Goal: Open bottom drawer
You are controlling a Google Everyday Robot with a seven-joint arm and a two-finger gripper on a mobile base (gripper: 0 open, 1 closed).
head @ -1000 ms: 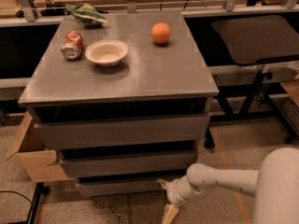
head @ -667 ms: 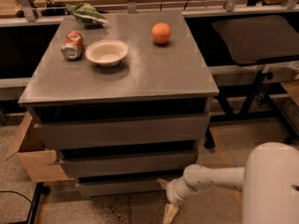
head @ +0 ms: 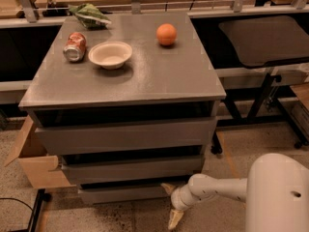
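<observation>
Grey laminate covers the three-drawer cabinet in the single camera view. Its flat counter carries four items:

- a red soda can lying on its side near the left edge
- a white shallow bowl just beside the can
- a round orange fruit well apart from both, toward the back right
- a crumpled green snack bag at the back left corner

The bottom drawer is the lowest and narrowest grey front panel. It sits just above the speckled floor and is set back beneath the two taller fronts.

The white robot arm reaches in from the lower right. Its claw is at the right end of the bottom drawer front. The two tan fingers are spread apart, one pointing up toward the panel corner and the other down at the floor. Contact with the panel cannot be determined.

A brown cardboard box stands open left of the cabinet. A dark folding tray stand is to its right.
</observation>
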